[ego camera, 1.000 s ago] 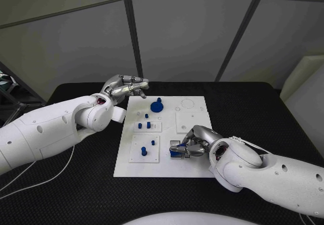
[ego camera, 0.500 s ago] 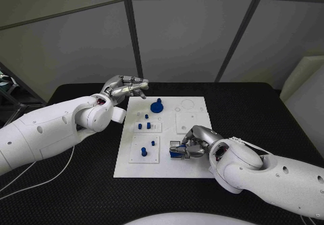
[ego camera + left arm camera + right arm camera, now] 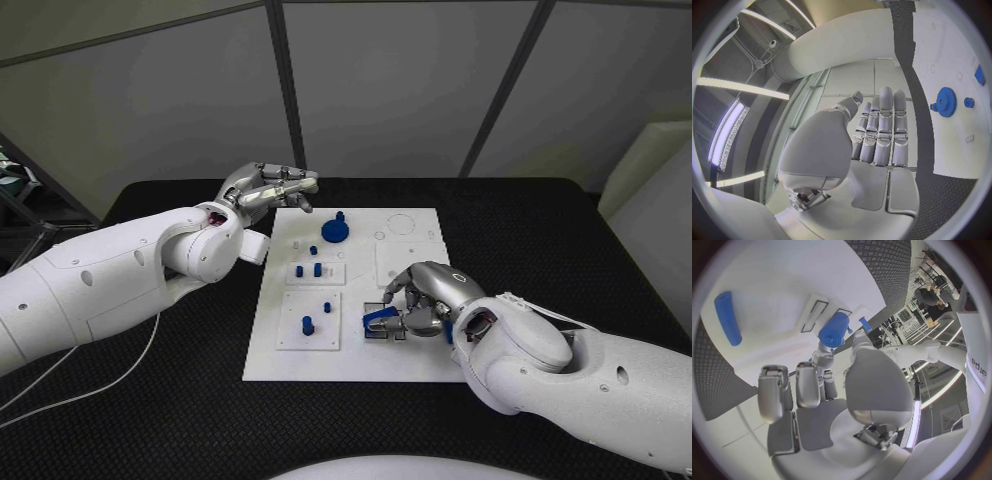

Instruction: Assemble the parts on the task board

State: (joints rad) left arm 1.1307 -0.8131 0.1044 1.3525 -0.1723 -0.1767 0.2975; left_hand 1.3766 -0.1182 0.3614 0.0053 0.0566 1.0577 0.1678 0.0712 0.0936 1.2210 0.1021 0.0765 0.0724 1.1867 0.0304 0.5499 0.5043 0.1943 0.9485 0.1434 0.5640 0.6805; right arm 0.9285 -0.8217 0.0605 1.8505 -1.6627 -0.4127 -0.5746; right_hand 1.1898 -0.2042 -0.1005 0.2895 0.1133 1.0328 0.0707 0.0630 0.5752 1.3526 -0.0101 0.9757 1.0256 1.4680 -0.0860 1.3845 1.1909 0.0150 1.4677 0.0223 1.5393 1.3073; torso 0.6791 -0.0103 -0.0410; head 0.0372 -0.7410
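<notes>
The white task board [image 3: 411, 352] lies in the middle of the black table. My right hand [image 3: 423, 303] hovers low over the board's near right part and pinches a short blue cylinder [image 3: 381, 318] [image 3: 834, 330] between thumb and fingertips. A longer blue bar [image 3: 727, 317] lies flat on the board beside it. My left hand [image 3: 268, 187] [image 3: 861, 145] is raised over the board's far left corner, fingers side by side and holding nothing. A blue gear [image 3: 335, 228] [image 3: 946, 101] stands on the far part of the board. Small blue pegs [image 3: 306, 322] stand in the left inserts.
The black table [image 3: 577, 230] runs wide on both sides of the board. Grey wall panels [image 3: 375, 80] stand behind the table's far edge. A white cable [image 3: 101, 375] trails across the table at the near left.
My right hand has turned a little and shifted slightly to the right, still holding the blue cylinder. The left hand has hardly moved.
</notes>
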